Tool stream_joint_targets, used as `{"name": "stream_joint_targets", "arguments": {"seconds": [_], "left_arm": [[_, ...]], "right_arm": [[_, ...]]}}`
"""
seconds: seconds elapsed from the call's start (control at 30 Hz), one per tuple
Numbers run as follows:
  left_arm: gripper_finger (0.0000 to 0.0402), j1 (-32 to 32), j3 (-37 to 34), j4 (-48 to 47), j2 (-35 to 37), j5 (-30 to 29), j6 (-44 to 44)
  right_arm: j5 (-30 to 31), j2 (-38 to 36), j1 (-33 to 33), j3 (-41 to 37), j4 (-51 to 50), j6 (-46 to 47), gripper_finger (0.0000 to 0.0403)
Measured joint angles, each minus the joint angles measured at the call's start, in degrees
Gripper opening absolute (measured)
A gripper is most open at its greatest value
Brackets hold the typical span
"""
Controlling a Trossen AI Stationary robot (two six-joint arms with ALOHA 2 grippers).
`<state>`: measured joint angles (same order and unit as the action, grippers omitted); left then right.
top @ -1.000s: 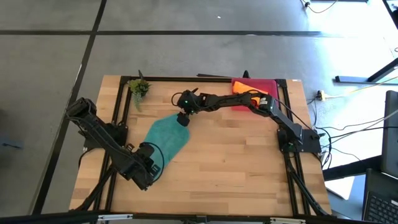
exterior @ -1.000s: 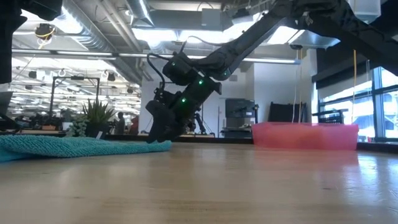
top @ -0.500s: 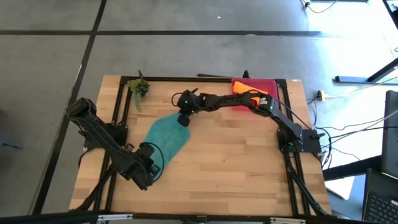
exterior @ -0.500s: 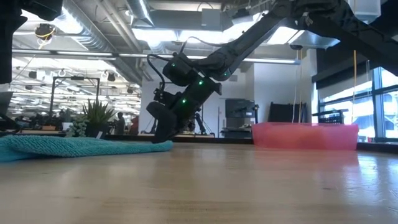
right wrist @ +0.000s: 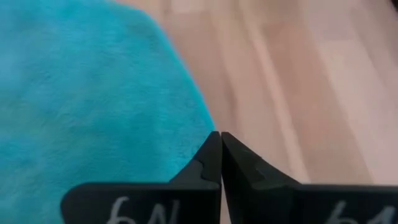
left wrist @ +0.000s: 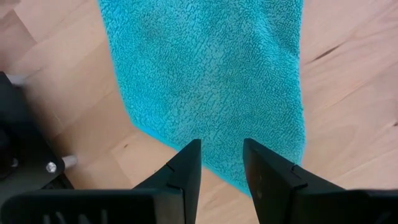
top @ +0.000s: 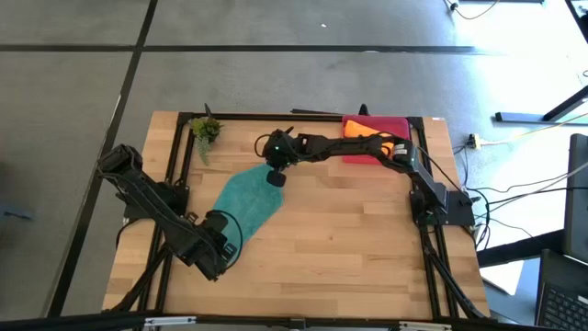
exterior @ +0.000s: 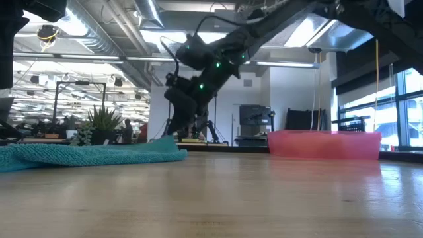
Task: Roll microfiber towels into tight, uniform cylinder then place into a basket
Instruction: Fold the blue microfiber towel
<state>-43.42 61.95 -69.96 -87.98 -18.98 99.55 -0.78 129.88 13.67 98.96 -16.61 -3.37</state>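
The teal towel (top: 243, 204) lies spread flat on the wooden table, left of centre. My right gripper (top: 275, 178) reaches in from the table's right and is shut at the towel's far corner, which stands a little above the table in the low view (exterior: 166, 140). My left gripper (left wrist: 221, 155) hangs open above the towel's near corner and touches nothing. The orange towel (top: 360, 129) lies in the pink-red basket (top: 393, 123) at the far right. My right gripper pinches the teal towel's far corner (right wrist: 208, 134) between its two fingertips. It comes slanting down from above and from the table's right. That corner is raised a little, while the rest of the towel (exterior: 86, 155) lies flat on the table.
A small potted plant (top: 206, 129) stands at the far left corner. The basket (exterior: 324, 144) sits against the far edge on the right. Bare wood stretches over the table's middle, right and near side.
My right gripper has shut on the towel's far corner and then gone up, rolling slightly. The corner has risen off the table with it; the rest of the towel has stayed flat where it was.
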Motion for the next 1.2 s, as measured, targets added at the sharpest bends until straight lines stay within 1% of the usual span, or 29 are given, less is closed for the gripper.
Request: {"name": "stream_joint_targets", "arguments": {"seconds": [0.07,0.17,0.27,0.33,0.4,0.57,0.63,0.77,0.87,0.93,1.07,1.13,1.2], "left_arm": [[0.0111,0.4,0.0,-0.4,0.0,0.0,-3.1],[0.0108,1.3,0.0,-0.9,0.0,-0.6,-7.0],[0.0108,2.5,0.0,-2.0,0.0,-3.5,-8.1],[0.0108,3.8,0.0,-2.8,0.0,-5.3,-10.3],[0.0109,5.5,0.0,-3.8,0.0,-6.3,-12.8],[0.0106,10.9,0.0,-3.7,0.0,-6.3,-28.7],[0.0101,13.3,0.0,-3.5,0.0,-5.4,-32.7],[0.0084,16.2,0.0,-3.5,0.0,-4.0,-38.6],[0.0069,16.9,0.0,-3.3,0.8,-0.4,-41.6],[0.006,16.8,0.0,-2.7,1.3,0.5,-41.8],[0.0047,15.3,0.0,-0.2,3.3,0.2,-42.3],[0.0041,14.3,0.0,2.8,4.2,-0.5,-46.0],[0.0035,13.6,0.0,6.3,4.8,-2.6,-51.6]], "right_arm": [[0.1,-1.4,-1.2,0.0,-3.0,-1.6,0.0002],[1.9,-3.4,-3.3,0.0,-6.1,-3.8,0.0002],[4.3,-4.2,-5.8,0.0,-8.8,-6.1,0.0002],[5.8,-4.9,-7.1,0.0,-10.5,-6.4,0.0002],[6.7,-5.3,-8.3,0.1,-10.1,-6.5,0.0002],[7.3,-5.2,-10.4,0.0,-12.4,-5.9,0.0001],[8.3,-5.2,-11.2,0.0,-12.8,-5.9,0.0001],[13.0,-6.1,-12.9,0.0,-14.5,-5.6,0.0001],[14.2,-7.6,-14.4,0.0,-16.9,-4.3,0.0001],[14.3,-8.8,-15.4,0.0,-17.6,-4.3,0.0001],[14.3,-11.7,-17.5,0.0,-19.5,-4.9,0.0],[14.3,-12.7,-18.4,0.0,-21.1,-5.8,0.0],[14.3,-13.0,-19.4,0.0,-22.7,-6.6,0.0]]}}
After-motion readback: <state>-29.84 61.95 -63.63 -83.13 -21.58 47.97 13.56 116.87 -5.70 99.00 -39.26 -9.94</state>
